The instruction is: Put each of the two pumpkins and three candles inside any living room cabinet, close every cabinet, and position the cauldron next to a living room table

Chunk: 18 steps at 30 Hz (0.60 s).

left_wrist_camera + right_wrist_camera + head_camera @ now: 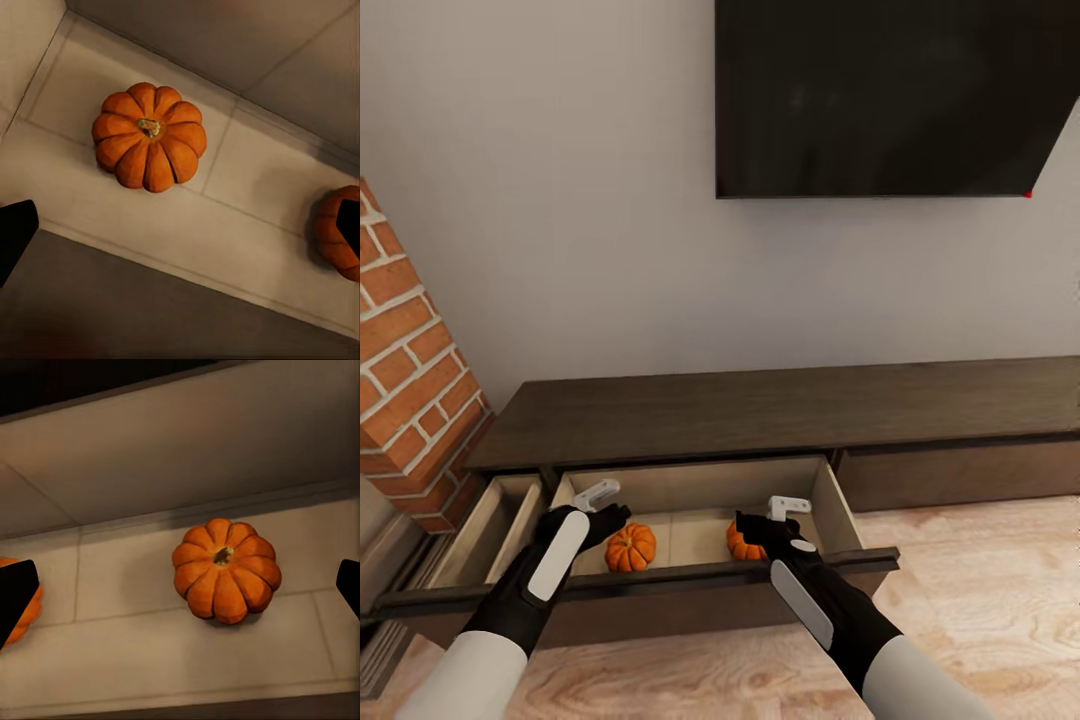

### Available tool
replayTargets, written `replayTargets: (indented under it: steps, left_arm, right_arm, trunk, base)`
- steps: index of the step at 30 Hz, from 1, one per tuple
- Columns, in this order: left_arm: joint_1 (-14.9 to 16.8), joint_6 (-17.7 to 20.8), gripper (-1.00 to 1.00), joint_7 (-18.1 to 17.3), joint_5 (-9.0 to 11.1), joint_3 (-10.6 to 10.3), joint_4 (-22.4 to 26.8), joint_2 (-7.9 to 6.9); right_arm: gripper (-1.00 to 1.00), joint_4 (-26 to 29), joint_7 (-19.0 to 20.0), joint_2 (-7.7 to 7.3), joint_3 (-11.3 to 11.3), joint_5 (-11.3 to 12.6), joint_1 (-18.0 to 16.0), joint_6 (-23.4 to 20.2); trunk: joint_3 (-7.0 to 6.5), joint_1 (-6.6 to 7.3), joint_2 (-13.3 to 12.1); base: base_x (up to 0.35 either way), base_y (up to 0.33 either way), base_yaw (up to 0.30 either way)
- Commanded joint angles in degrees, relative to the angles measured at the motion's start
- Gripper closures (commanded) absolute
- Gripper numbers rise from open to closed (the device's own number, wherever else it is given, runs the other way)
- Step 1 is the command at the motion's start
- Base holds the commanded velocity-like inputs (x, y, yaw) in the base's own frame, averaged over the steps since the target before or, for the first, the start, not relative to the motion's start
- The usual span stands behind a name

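In the open cabinet [780, 405] drawer, two pumpkins [631, 548] rest

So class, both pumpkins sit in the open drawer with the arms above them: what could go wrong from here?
1. The left tool and right tool hang inside the drawer; pushing it shut now could trap them.
2. The round left pumpkin and right pumpkin lie loose and may roll when it moves.
3. The side drawer also stands open and could be forgotten.

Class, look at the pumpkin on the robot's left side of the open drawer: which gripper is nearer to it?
Left. The left gripper hovers just above the left pumpkin; the right gripper hangs across the drawer, over the other pumpkin.
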<state>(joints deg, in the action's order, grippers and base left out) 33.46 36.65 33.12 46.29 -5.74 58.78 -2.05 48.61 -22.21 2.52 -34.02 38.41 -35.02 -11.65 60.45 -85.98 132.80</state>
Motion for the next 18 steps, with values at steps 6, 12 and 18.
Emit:
replayTargets:
  steps: [6, 12, 18]
  left_arm:
    - [0.0, 0.1, -1.00, 0.8, 2.3, -0.2, 0.1, -0.27]
    - [0.0, 0.1, -1.00, 0.8, 2.6, -0.2, 0.1, -0.32]
    - [0.0, 0.1, -1.00, 0.8, 2.7, -0.2, 0.1, -0.40]
  right_arm:
    - [-1.00, 0.2, -0.2, -0.28, -0.2, 0.5, 0.0, -0.2]
    - [-1.00, 0.2, 0.0, -0.34, -0.2, 0.5, 0.0, -0.2]
    - [-1.00, 0.2, 0.0, -0.27, -0.2, 0.5, 0.0, -0.1]
  trunk:
    - [-1.03, 1.34, -2.4]
    - [-2.11, 2.66, -4.8]
    - [-3.18, 3.97, -7.2]
  base:
    - [-0.031, 0.000, 0.000]
    - [-0.201, 0.035, 0.000]
    - [-0.056, 0.008, 0.000]
